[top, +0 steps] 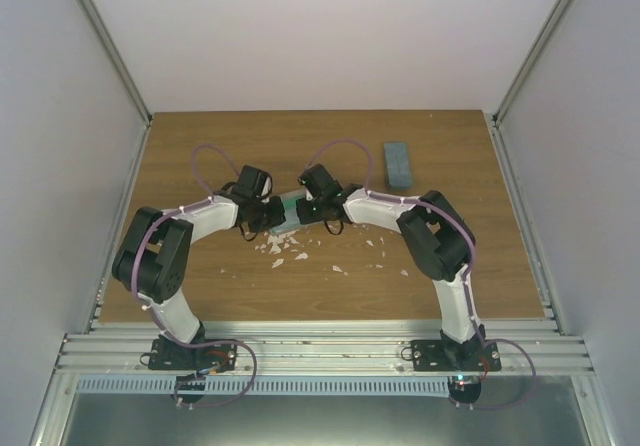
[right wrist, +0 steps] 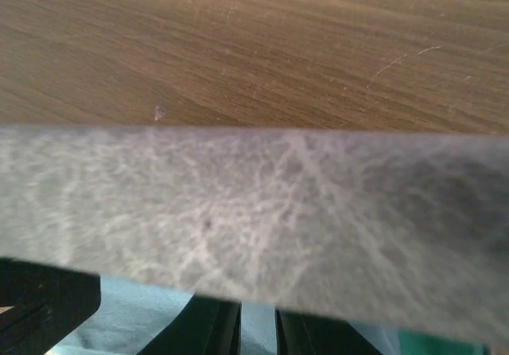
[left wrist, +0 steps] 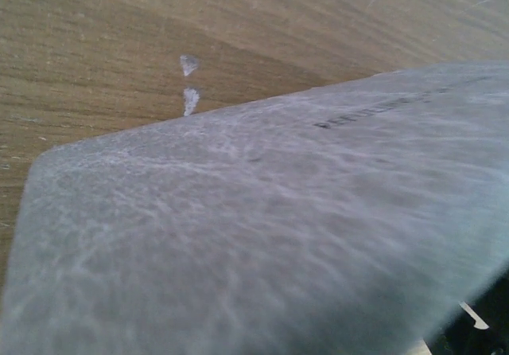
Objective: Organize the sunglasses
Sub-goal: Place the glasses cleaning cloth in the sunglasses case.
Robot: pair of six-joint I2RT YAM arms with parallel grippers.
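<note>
Left gripper [top: 262, 218] and right gripper [top: 312, 210] meet at the grey case [top: 289, 209], centre of the table [top: 200, 291]. Left jaws: pressed together. Right jaws: nearly shut. Sunglasses: not visible in any view

Tabletop [top: 210, 296]: brown wood grain, lightly scratched.
Blue-grey case [top: 398, 164]: rectangular, lying flat near the far right corner.
Grey case [top: 288, 212]: mottled, leather-look surface, mid-tabletop; it fills both wrist views.
Green lining [right wrist: 437, 345]: a sliver below the grey surface.
Light-blue cloth [right wrist: 135, 315]: glimpsed beneath that same surface.
White flecks [top: 278, 248]: scattered just nearward of the grey case.
</note>
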